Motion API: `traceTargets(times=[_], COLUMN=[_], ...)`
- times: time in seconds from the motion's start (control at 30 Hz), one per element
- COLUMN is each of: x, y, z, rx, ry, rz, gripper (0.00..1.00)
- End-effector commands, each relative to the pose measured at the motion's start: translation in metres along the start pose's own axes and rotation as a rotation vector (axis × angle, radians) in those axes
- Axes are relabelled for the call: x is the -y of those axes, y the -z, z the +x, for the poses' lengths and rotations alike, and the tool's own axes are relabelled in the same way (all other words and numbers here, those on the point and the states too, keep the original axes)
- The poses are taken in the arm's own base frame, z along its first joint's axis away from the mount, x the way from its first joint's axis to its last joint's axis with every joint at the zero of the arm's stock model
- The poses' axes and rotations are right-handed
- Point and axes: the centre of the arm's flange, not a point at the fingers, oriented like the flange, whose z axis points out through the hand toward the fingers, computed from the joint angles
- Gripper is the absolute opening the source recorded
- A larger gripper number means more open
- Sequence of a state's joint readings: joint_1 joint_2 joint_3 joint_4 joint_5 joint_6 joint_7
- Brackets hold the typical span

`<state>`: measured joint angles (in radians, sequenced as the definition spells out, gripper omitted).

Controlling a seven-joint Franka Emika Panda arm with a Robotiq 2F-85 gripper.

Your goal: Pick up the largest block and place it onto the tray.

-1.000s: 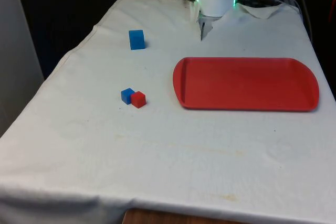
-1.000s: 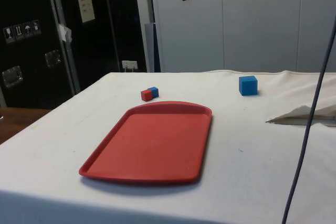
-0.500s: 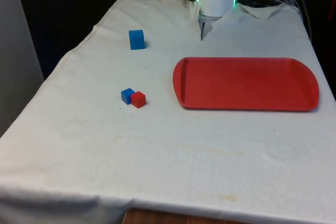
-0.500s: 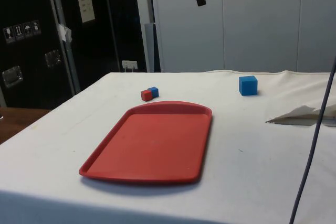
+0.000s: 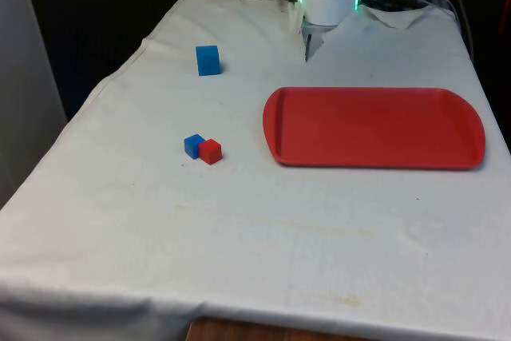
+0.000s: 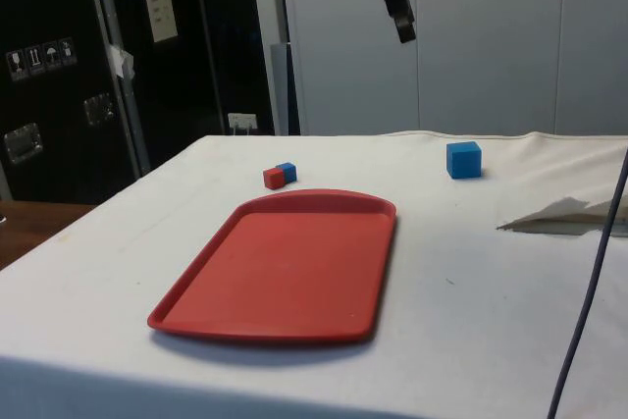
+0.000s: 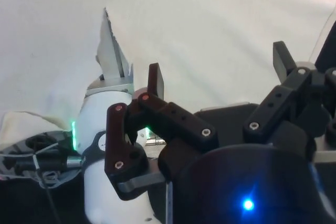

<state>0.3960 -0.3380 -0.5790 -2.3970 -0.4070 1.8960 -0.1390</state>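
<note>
The large blue block sits on the white cloth toward the front view's left, well apart from the red tray. The claw hangs high above the table with its fingers spread wide, holding and touching nothing. Block count: three, comprising one large blue, one small blue and one small red, the small pair touching. Tray count: one.

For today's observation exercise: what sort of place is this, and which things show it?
Probably a robot lab: a gripper hangs above a cloth-covered table set with coloured blocks and a red tray.
</note>
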Motion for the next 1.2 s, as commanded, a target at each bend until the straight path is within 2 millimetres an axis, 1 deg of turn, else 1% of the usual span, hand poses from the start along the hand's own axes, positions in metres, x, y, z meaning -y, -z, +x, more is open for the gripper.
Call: traceTargets(times=[0.0,0.1,0.3,0.33,0.47,0.6,0.63,0.67,0.9,0.93,0.97,1.17], x=[0.001,0.005,0.008,0.009,0.006,0.000,-0.003,-0.002,-0.016,-0.013,-0.020,-0.030], y=[-0.004,-0.020,-0.040,-0.037,-0.057,-0.070,-0.076,-0.075,-0.097,-0.093,-0.103,-0.121], z=[-0.001,0.000,0.005,0.004,0.011,0.014,0.015,0.015,0.017,0.016,0.017,0.019], rx=[-0.001,-0.006,0.002,0.008,0.021,0.039,0.050,0.053,0.087,0.085,0.098,0.135], ry=[0.003,0.008,0.018,0.014,0.029,0.040,0.047,0.044,0.072,0.065,0.081,0.104], rz=[0.000,-0.002,-0.004,-0.001,-0.008,-0.012,-0.014,-0.013,-0.019,-0.013,-0.021,-0.032], gripper=[1.00,1.00,1.00,1.00,1.00,1.00,1.00,1.00,1.00,1.00,1.00,1.00])
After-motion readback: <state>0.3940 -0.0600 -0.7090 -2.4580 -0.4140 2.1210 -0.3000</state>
